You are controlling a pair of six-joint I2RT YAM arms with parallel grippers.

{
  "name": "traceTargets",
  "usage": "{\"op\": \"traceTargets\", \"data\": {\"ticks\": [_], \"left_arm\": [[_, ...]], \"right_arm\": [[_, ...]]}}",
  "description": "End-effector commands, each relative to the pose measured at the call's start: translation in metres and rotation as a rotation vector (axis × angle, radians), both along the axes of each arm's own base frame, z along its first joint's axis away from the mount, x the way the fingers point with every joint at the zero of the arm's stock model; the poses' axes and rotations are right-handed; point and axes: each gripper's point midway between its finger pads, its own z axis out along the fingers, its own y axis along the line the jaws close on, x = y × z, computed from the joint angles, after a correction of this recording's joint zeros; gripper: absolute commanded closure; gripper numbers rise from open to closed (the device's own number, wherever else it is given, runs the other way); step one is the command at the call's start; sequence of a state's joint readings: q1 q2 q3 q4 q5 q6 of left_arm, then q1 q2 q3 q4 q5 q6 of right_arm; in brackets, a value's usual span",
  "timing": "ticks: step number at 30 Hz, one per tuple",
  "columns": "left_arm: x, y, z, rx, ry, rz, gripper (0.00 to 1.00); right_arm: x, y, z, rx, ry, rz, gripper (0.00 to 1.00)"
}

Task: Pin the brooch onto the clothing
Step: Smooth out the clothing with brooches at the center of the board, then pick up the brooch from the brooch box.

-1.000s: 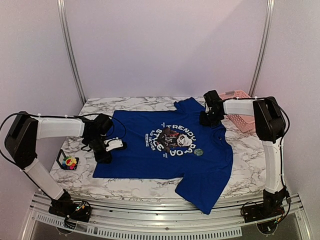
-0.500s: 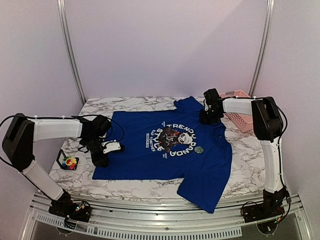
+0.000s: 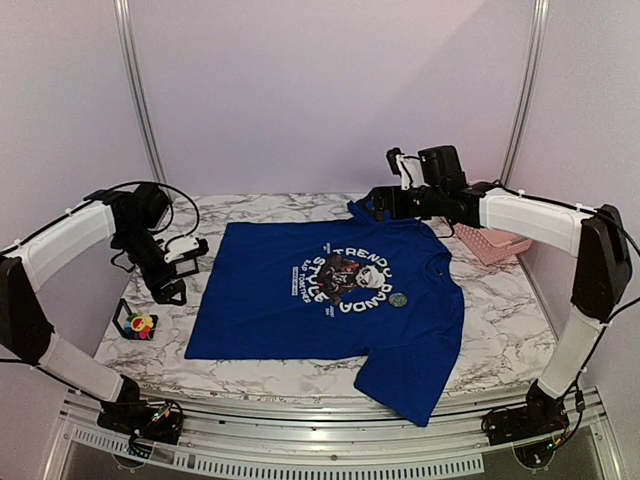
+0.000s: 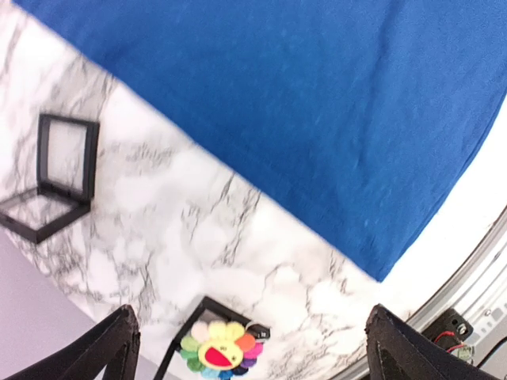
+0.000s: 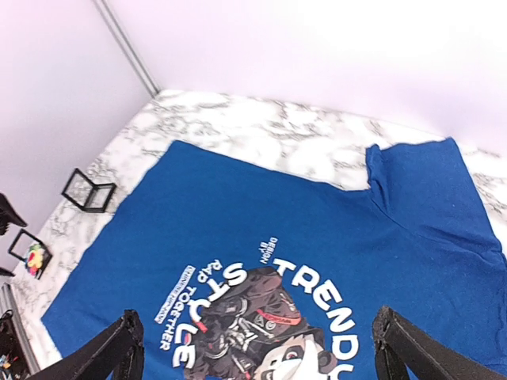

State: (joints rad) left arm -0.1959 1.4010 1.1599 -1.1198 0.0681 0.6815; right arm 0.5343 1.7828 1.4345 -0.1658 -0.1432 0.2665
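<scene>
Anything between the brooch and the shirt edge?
Nothing: only bare marble table lies between the brooch and the shirt. The left wrist view shows it.

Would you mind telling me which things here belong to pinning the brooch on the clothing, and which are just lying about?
For the job: flower brooch; blue T-shirt.
Lying about: pink basket; empty black frame holder; small round disc on the shirt.

Pink basket (image 3: pixel 490 243) — black frame holder (image 4: pixel 89 162).
</scene>
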Motion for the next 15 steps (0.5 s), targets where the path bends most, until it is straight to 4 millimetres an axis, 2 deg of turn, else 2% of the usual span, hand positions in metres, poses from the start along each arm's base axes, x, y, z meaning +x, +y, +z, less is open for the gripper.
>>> {"op": "traceTargets", "data": {"ticks": [1, 3, 5, 6, 7, 9, 11, 15], "left_arm": [[-0.023, 0.046, 0.007, 0.139, 0.093, 0.095, 0.01], [-0.02, 0.059, 0.01, 0.157, 0.096, 0.155, 0.01], [-0.018, 0.066, 0.005, 0.132, 0.125, 0.202, 0.06], [-0.018, 0.069, -0.001, 0.125, 0.148, 0.222, 0.12], [-0.02, 0.07, -0.008, 0.124, 0.18, 0.235, 0.23], [-0.028, 0.069, -0.023, 0.119, 0.236, 0.232, 0.35], [-0.034, 0.07, -0.038, 0.136, 0.261, 0.224, 0.36], [-0.03, 0.092, -0.059, 0.262, 0.239, 0.235, 0.34]], "right_arm": [[-0.027, -0.003, 0.007, 0.098, -0.101, 0.084, 0.01], [-0.032, -0.007, -0.003, 0.087, -0.103, 0.084, 0.01], [-0.034, -0.007, -0.014, 0.065, -0.088, 0.096, 0.01], [-0.034, -0.006, -0.021, 0.051, -0.081, 0.106, 0.01], [-0.034, -0.005, -0.027, 0.04, -0.065, 0.115, 0.01], [-0.034, -0.004, -0.042, 0.015, -0.039, 0.132, 0.01], [-0.035, -0.003, -0.05, 0.0, -0.028, 0.142, 0.01], [-0.038, -0.004, -0.053, 0.0, -0.027, 0.137, 0.01]]}}
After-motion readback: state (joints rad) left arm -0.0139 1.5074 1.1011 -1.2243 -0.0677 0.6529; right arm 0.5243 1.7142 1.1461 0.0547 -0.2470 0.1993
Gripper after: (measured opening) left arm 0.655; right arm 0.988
